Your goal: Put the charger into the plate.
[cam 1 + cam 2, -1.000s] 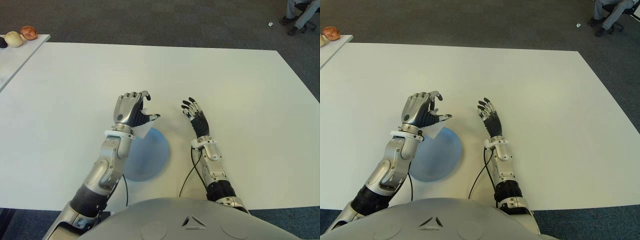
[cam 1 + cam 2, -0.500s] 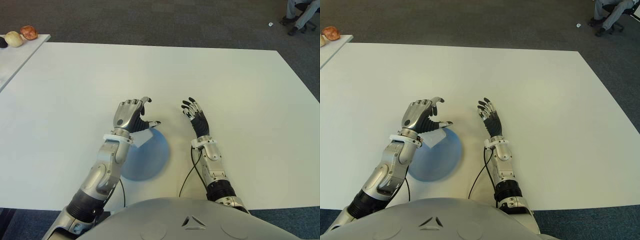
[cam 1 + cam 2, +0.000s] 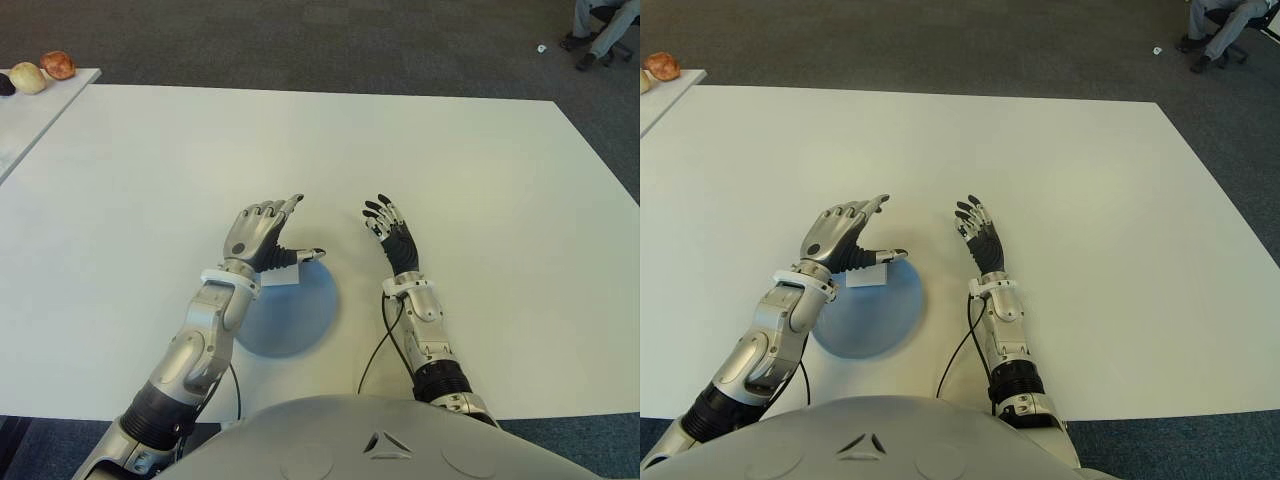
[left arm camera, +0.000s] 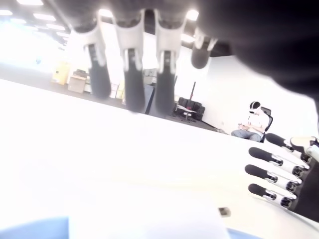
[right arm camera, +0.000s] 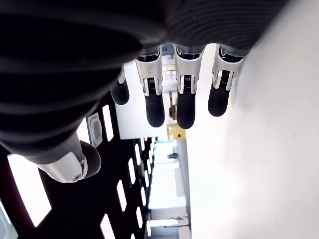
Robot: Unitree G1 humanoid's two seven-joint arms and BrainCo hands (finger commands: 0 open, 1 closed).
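Charger [image 3: 867,277], white block, lies on the far edge of the blue plate [image 3: 865,325], near side of the white bench [image 3: 150,180]. Left hand [image 3: 258,232] just above it, fingers [image 4: 131,74] spread and loose, gripping nothing; thumb tip beside the block. Right hand [image 3: 392,236] shows right of the plate, fingers [image 5: 184,102] straight, holding nothing.

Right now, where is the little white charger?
The charger lies on the far edge of the blue plate, just under the open left hand, left of the idle right hand.
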